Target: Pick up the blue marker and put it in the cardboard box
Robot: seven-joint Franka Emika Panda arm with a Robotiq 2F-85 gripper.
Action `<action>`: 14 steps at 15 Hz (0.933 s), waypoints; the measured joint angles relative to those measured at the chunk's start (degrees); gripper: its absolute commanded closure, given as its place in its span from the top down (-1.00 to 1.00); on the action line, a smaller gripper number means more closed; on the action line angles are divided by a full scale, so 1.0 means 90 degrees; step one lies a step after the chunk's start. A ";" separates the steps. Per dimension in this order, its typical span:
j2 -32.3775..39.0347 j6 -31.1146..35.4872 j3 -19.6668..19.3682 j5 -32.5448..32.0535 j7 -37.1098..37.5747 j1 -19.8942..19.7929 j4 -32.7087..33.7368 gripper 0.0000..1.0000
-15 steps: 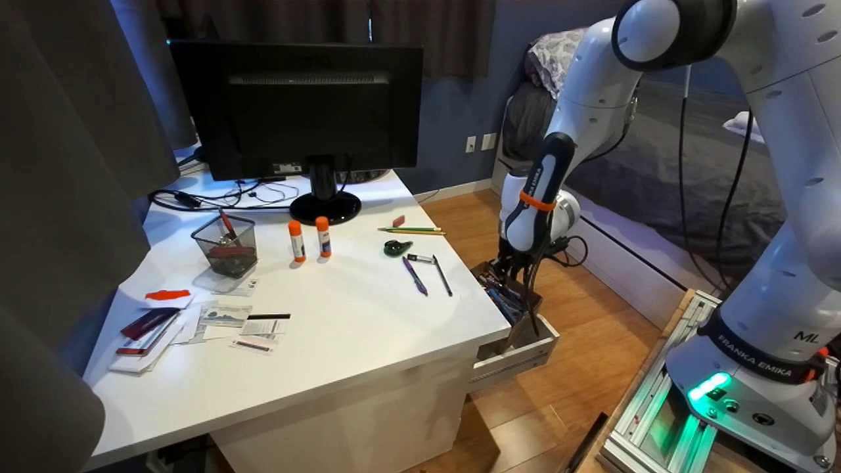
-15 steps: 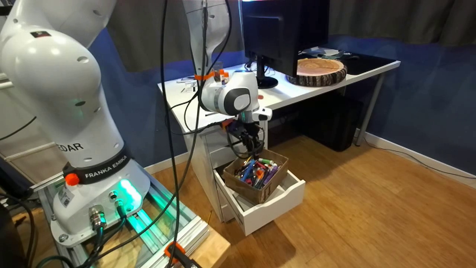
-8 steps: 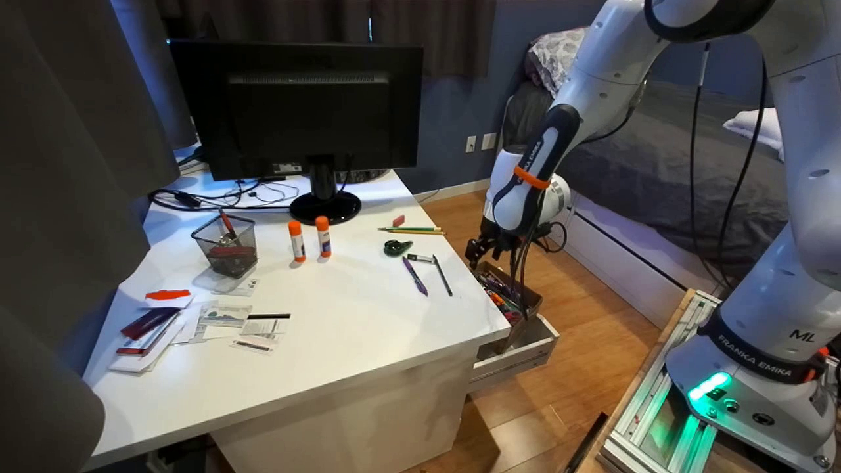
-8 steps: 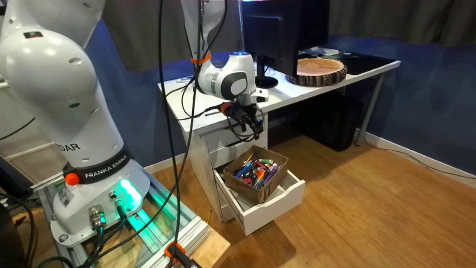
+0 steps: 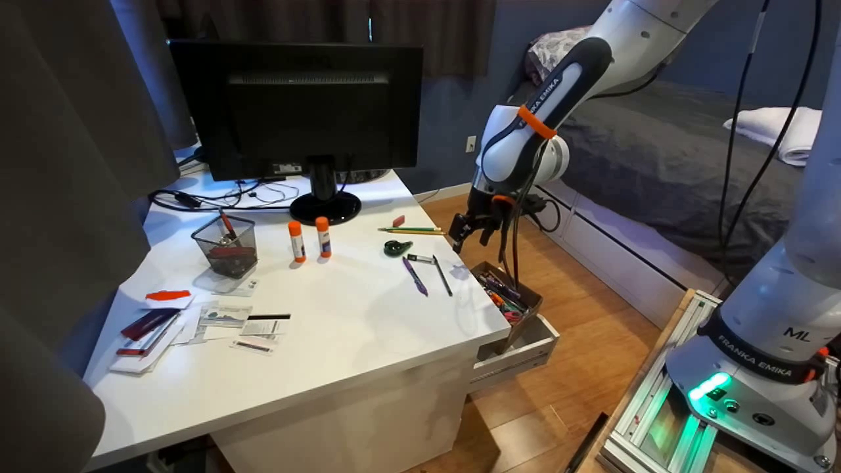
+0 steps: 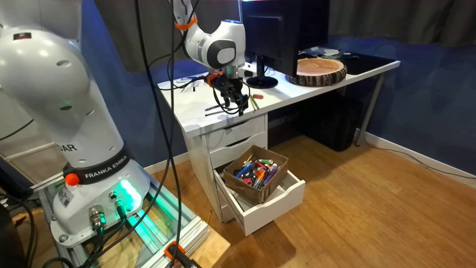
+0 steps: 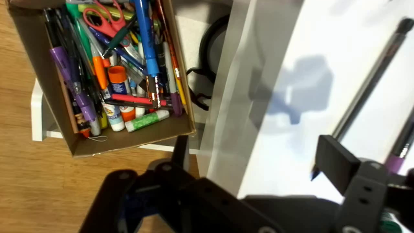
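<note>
The blue marker [image 7: 145, 35] lies on top of a heap of pens in the cardboard box [image 7: 136, 141], along its right side in the wrist view. An exterior view also shows the blue marker [image 6: 244, 169] inside the cardboard box [image 6: 245, 190]. Raised above the box and near the desk edge, my gripper [image 7: 254, 147] stands wide open with nothing between its fingers. In an exterior view the gripper [image 5: 471, 240] hangs over the desk's right edge, well apart from the marker.
The box sits in a pulled-out white drawer [image 6: 277, 208]. On the desk [image 5: 355, 328] lie a dark stick [image 5: 443, 276], a purple pen [image 5: 415, 276] and pencils [image 5: 414, 230]. Two glue sticks [image 5: 324, 238], a mesh cup [image 5: 233, 259] and a monitor [image 5: 302, 105] stand farther off.
My gripper has opened and risen out of the box, moving up and toward the desk edge. The blue marker stays behind among the pens in the box.
</note>
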 measured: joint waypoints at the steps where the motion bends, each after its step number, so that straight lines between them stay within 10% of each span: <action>1: -0.0122 -0.0151 0.0011 0.0113 0.0000 0.0068 -0.0001 1.00; 14: -0.0636 -0.1010 -0.0006 0.0626 -0.0065 0.0598 0.0003 1.00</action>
